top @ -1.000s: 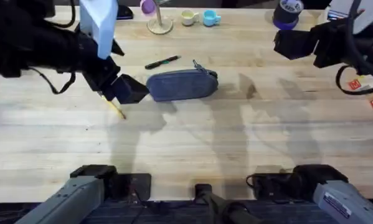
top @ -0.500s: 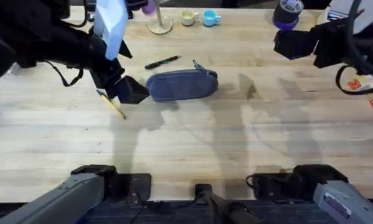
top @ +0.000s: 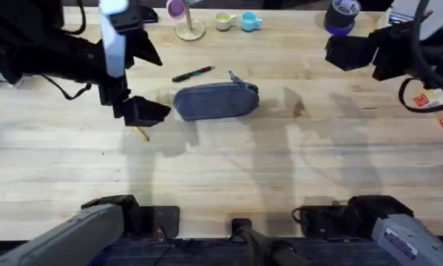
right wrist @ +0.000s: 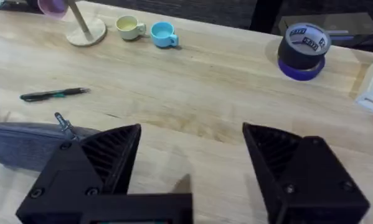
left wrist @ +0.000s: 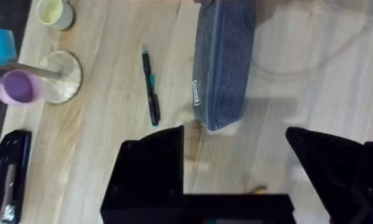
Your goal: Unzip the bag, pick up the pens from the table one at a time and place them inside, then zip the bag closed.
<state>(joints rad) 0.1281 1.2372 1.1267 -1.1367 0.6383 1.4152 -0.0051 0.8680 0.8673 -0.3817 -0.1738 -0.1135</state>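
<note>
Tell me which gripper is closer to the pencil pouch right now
Left. The left gripper hovers open just off the end of the bag opposite its zipper pull; the right gripper, also open, is raised far across the table.

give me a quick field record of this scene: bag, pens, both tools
bag: grey-blue pouch lying flat on the table, zipper shut
black pen: on the table beyond the bag, apart from it
yellow pen: partly under the left tool
left tool: open, empty, beside the bag's end
right tool: open, empty
</note>
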